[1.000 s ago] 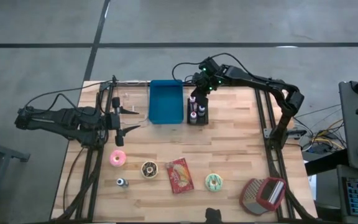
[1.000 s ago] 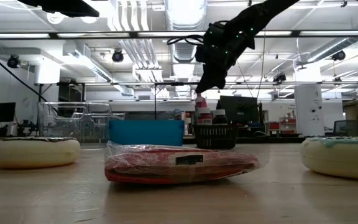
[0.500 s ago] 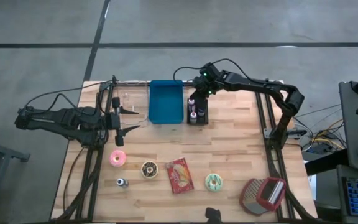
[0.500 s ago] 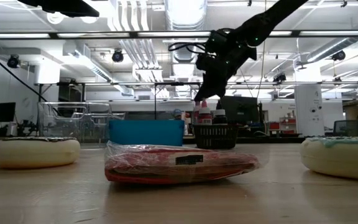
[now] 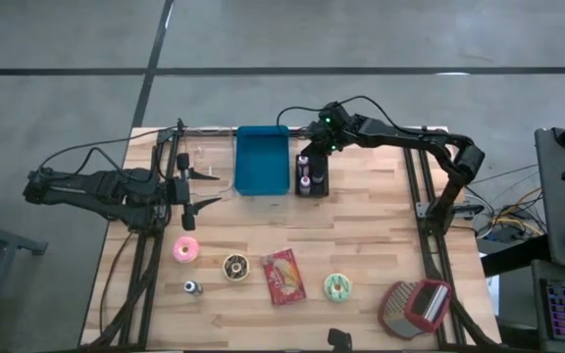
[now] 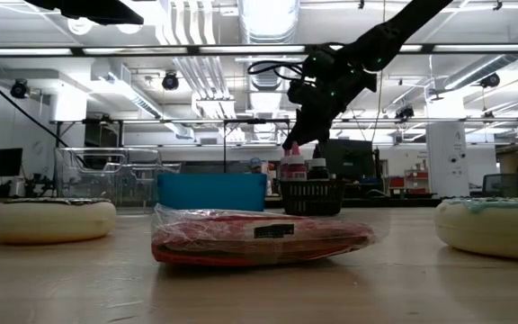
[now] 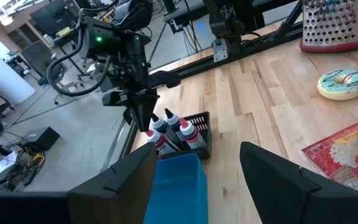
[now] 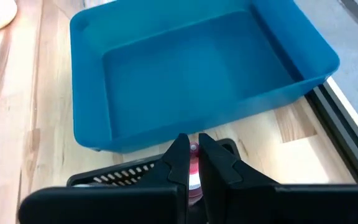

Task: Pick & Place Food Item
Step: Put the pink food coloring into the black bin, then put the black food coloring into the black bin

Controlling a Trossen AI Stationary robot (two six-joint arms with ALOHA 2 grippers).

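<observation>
Right gripper (image 5: pixel 307 157) closed on the cap of a bottle (image 8: pixel 193 174) in the black basket (image 5: pixel 310 182).
The jaws are clenched on the tip of the pink-capped bottle, which stands upright in the basket beside the blue tray (image 5: pixel 262 159). The left gripper (image 5: pixel 200 188) waits at the table's (image 5: pixel 361 235) left edge, jaws released. The red food packet (image 5: pixel 283 276) lies flat near the front edge, between two doughnuts, well apart from both grippers.
</observation>
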